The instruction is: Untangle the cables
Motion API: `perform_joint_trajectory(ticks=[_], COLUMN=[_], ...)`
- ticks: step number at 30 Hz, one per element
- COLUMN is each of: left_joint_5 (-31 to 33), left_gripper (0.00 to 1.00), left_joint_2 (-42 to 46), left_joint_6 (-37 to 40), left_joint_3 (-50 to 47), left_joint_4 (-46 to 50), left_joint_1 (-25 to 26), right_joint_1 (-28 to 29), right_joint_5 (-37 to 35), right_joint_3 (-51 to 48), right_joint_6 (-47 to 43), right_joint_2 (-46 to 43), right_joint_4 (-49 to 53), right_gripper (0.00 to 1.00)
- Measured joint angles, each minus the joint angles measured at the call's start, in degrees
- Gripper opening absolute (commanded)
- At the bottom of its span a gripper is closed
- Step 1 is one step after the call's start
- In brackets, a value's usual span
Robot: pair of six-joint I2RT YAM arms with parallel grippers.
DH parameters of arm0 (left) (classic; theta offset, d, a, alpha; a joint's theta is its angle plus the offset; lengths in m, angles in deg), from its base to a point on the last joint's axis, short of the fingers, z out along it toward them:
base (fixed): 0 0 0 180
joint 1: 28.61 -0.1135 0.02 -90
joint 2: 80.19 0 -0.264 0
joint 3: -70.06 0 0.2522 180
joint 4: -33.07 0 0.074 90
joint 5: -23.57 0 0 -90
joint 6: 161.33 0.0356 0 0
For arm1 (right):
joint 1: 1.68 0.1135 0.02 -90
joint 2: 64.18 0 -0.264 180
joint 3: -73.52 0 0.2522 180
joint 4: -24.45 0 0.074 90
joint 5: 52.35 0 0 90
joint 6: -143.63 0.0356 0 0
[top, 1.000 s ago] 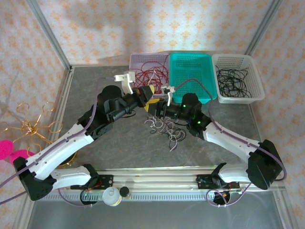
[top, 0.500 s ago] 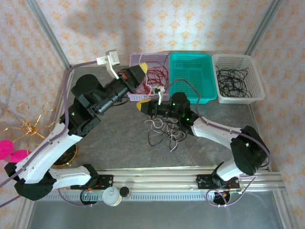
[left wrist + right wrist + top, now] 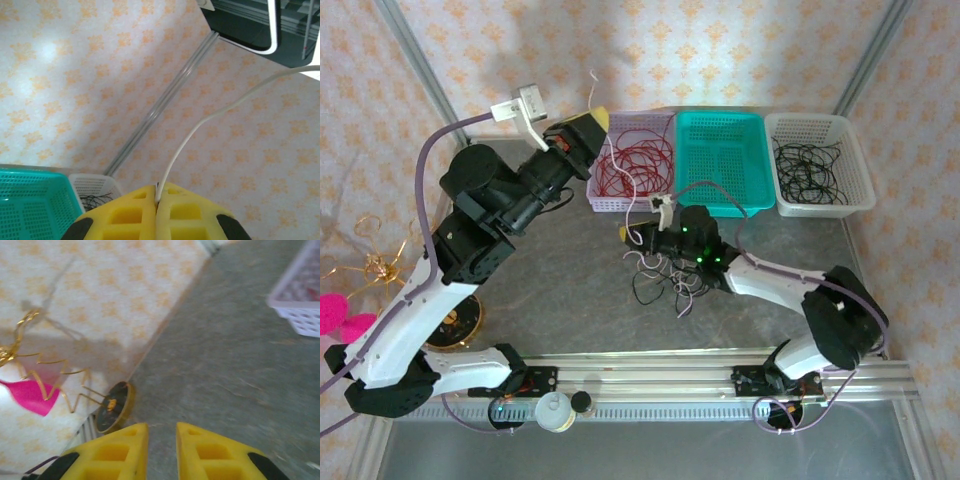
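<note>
My left gripper (image 3: 597,120) is raised over the left end of the purple basket (image 3: 603,200), which holds red cables (image 3: 638,158). It is shut on a thin white cable (image 3: 595,86) that rises from its tips. In the left wrist view the yellow fingers (image 3: 125,215) pinch that white cable (image 3: 200,125), which curves up and to the right. My right gripper (image 3: 623,232) sits low over the table beside a loose tangle of white and black cables (image 3: 665,278). Its yellow fingers (image 3: 115,450) stand slightly open with nothing between them.
An empty teal basket (image 3: 720,160) and a white basket (image 3: 855,165) of black cables (image 3: 805,168) stand at the back. A gold wire stand with a round base (image 3: 112,407) and a pink piece (image 3: 30,395) sit off the table's left edge.
The left gripper has risen and swung back-left from the table's middle, carrying the white cable. The right gripper has parted from it and moved down, low by the tangle.
</note>
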Motion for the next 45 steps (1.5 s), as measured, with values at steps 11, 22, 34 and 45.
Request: perform_joint_trajectory(ticks=[11,22,34,45], left_joint_5=[0.3,-5.8,-9.9,-4.3], left_gripper=[0.00,0.00,0.00,0.33], left_joint_2=[2.2,2.3,2.6,4.7], left_joint_6=[1.6,1.6,0.4,-2.6], left_joint_3=[-7.5,-15.5,-18.3,-21.4], left_joint_4=[2.1,3.5,2.1,1.3], left_joint_1=[0.0,0.0,0.0,0.0], right_joint_1=[-12.4,-11.7,-3.9,-4.1], right_joint_5=[0.1,20.3,30.9,26.7], right_joint_3=[2.7,21.0,24.9,25.1], right_joint_6=[-8.2,-15.3,-20.3,-15.2], right_joint_2=[-18.2,-16.5,-4.7,-3.8], right_joint_4=[18.7,21.2,23.8,24.6], right_gripper=[0.50,0.60,0.24,0.00])
